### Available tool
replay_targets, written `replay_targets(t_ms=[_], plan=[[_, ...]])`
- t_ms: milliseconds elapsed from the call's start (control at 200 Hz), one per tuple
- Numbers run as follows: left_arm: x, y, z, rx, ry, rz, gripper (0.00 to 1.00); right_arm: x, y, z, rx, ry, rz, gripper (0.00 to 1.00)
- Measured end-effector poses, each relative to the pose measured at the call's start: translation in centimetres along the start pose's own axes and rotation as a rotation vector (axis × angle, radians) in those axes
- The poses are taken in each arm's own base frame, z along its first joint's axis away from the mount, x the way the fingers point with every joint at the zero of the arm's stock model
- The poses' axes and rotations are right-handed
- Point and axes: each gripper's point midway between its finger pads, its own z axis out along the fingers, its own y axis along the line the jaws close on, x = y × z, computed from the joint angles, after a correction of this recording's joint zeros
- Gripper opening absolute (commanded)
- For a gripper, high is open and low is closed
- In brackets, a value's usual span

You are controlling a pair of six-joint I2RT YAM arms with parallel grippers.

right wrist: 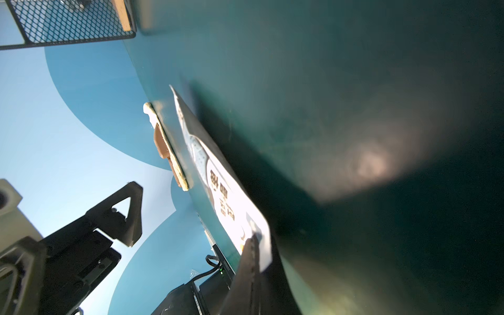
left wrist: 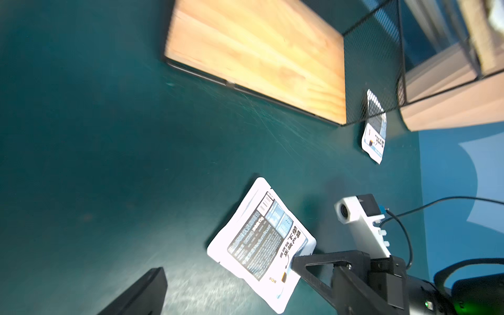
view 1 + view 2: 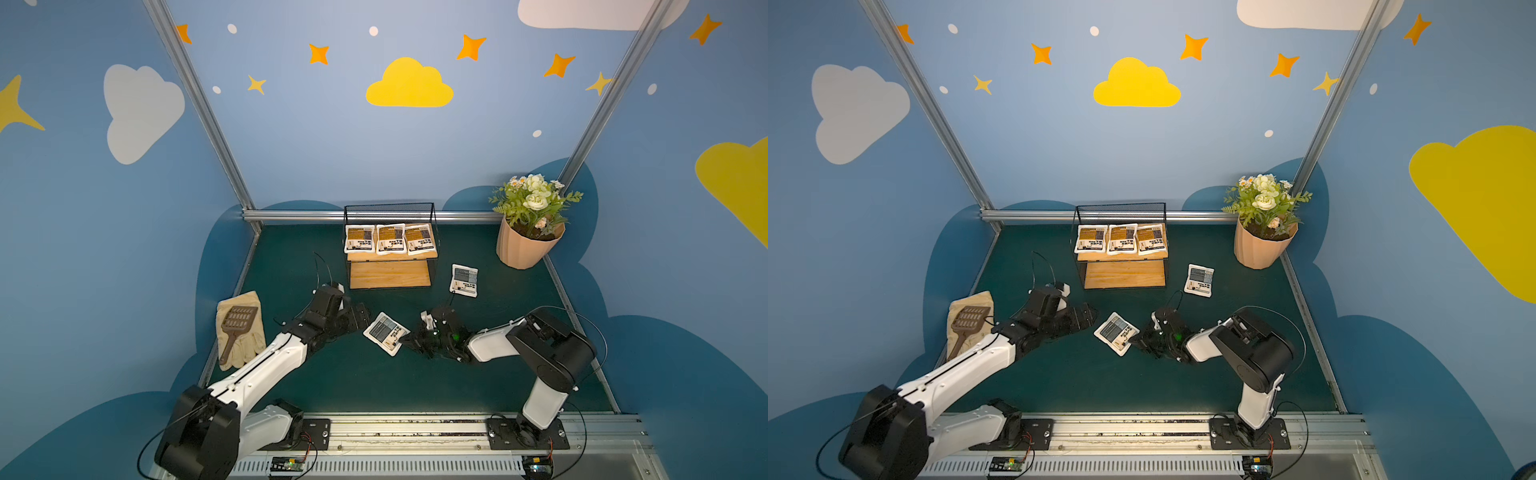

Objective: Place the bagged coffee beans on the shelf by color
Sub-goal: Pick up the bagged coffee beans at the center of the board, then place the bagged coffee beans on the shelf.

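The grey-blue pouch (image 3: pixel 384 332) is clamped, seemingly by a corner, in the right gripper (image 3: pixel 402 340), the left gripper (image 3: pixel 360 316) jaws are held apart, and a lift onto the lower board (image 3: pixel 388 274) is called for.

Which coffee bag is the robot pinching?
The grey-blue bag farther from the shelf: the right end effector is shut on its corner. The other grey-blue bag lies untouched beside the shelf.

Green table (image 3: pixel 353 374), shelf (image 3: pixel 390 274), flower pot (image 3: pixel 523 249), glove (image 3: pixel 245 345), far pouch (image 3: pixel 464 280), near pouch (image 3: pixel 385 333)

We spot a peach ribbed flower pot (image 3: pixel 521 249) at the back, a brown slotted plastic scoop (image 3: pixel 240 321) atop a tan cloth glove (image 3: pixel 250 337).
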Motion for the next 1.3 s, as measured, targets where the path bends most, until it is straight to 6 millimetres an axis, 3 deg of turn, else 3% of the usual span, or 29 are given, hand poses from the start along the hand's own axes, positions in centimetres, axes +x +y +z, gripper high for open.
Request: replay_targets(t_ms=[225,476,771,1046,1297], plan=[[0.5,3.2,-4.4,-0.027,-0.097,-0.138,1.0,0.0,3.8,-2.2,-0.073,-0.053,-0.024,0.0],[1.2,6.8,-6.8,-0.061,-0.154,-0.347,1.0,-1.2,7.4,-3.3,-0.122,-0.131,-0.041,0.0],[1.9,8.7,-4.9,-0.09,-0.003,-0.515,1.0,-3.6,11.0,-2.1,-0.187,-0.209,-0.027,0.0],[0.3,7.5,-4.5,-0.032,0.023,-0.499,1.0,-6.0,13.1,-0.7,-0.268,-0.291,-0.033,0.0],[0.5,7.3,-4.0,-0.018,0.055,-0.494,1.0,-7.5,14.1,0.5,-0.347,-0.335,-0.013,0.0]])
